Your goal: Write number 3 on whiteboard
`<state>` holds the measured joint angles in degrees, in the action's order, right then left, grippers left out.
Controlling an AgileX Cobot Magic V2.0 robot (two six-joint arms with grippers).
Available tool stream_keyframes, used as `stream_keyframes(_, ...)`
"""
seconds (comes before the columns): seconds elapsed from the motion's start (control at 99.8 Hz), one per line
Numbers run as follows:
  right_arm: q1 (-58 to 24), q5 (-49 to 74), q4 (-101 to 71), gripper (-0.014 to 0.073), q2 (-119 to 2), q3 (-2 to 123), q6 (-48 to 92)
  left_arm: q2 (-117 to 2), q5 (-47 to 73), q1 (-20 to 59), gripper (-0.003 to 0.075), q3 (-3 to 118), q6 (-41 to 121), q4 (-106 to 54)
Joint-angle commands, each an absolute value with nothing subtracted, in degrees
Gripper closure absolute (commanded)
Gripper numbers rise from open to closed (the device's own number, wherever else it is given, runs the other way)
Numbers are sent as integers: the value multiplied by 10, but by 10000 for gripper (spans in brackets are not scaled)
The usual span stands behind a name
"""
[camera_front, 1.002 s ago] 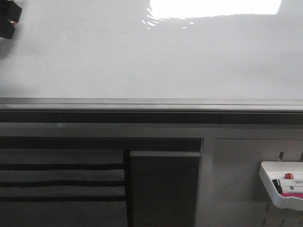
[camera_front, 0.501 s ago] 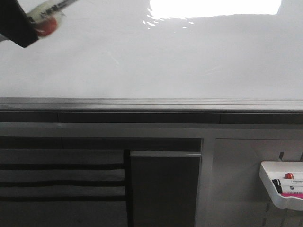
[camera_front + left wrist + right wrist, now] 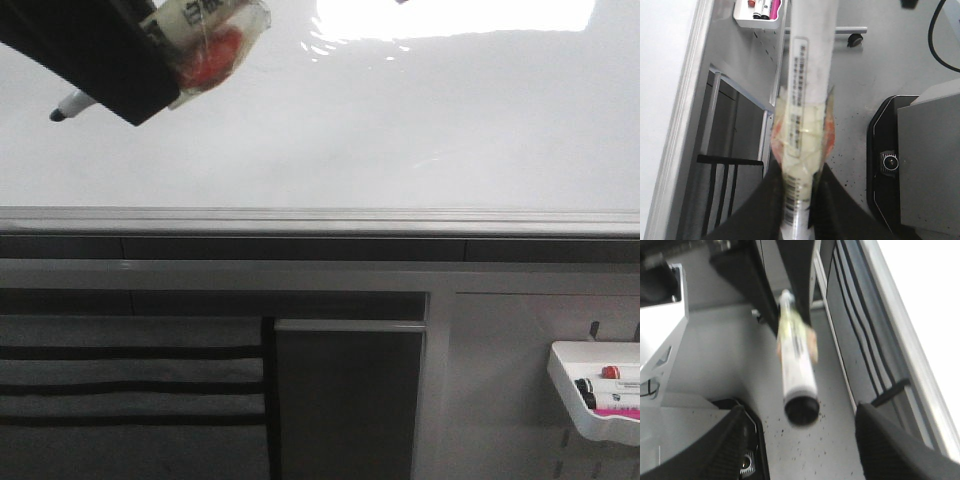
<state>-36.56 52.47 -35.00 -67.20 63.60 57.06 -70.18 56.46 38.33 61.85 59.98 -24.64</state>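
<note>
Front view, marker tray [image 3: 570,385] holding markers [image 3: 612,372]

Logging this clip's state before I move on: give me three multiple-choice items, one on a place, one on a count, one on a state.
1. In the front view, where is the marker tray?
A. Upper left, on the board
B. Lower right, below the board's frame
C. Centre of the board

2. How many digits show on the whiteboard?
A. None
B. One
C. Three

3. What are the left fingers doing?
A. Open and empty
B. Shut on a marker
C. Shut on a cloth

Answers:
1 B: the marker tray hangs at the lower right.
2 A: the visible whiteboard carries only glare.
3 B: the left fingers clamp the taped marker.
</note>
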Motion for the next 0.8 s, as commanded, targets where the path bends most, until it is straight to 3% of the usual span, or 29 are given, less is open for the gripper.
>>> stream_keyframes(0.0,-373,489,-405,176,-676,658,614,-686,548,387,741,638,605,-276)
stream_keyframes(0.551,-412,440,-429,181,-706,660,663,-686,545,387,741,638,617,-283)
stream_keyframes(0.791,-412,442,-428,403,-706,660,663,-686,545,387,741,638,617,-283)
